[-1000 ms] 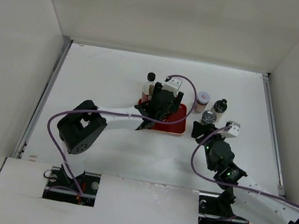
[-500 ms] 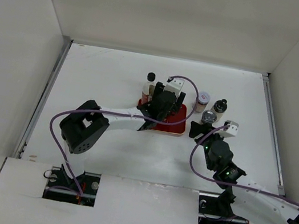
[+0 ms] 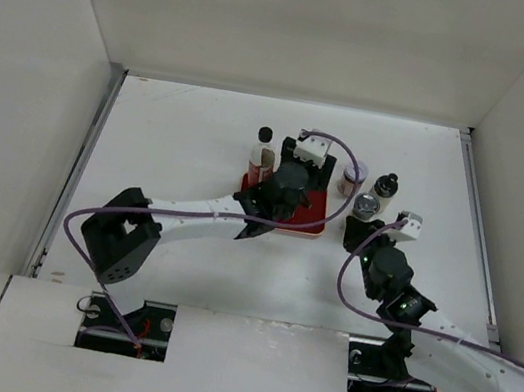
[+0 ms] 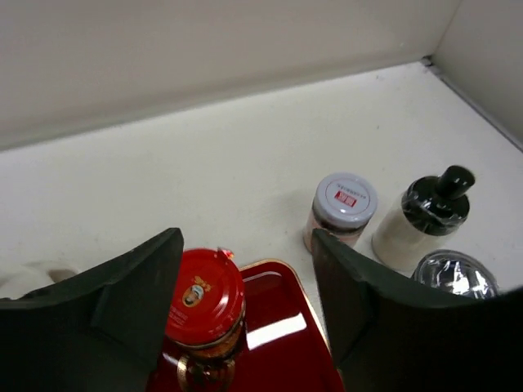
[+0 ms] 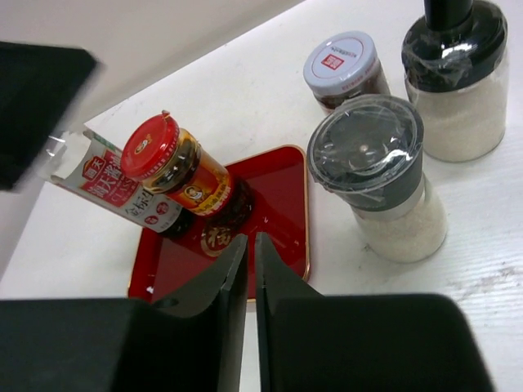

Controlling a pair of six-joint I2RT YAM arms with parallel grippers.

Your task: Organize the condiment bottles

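From above, the left gripper (image 3: 298,174) is hovering over the red tray (image 3: 313,215), with the tall black-capped bottle (image 3: 263,152) standing at the tray's far left corner, and the right gripper (image 3: 355,235) is sitting just this side of the grey-capped shaker (image 3: 366,205). Through the left wrist camera, the jaws are gaping wide above the red-capped jar (image 4: 204,296) on the tray; the pinkish-white-lidded jar (image 4: 346,202) and dark-knobbed bottle (image 4: 428,217) are standing on the table just right of it. Through the right wrist camera, the 2 fingers are pressing together on themselves, pointing at the tray's near edge
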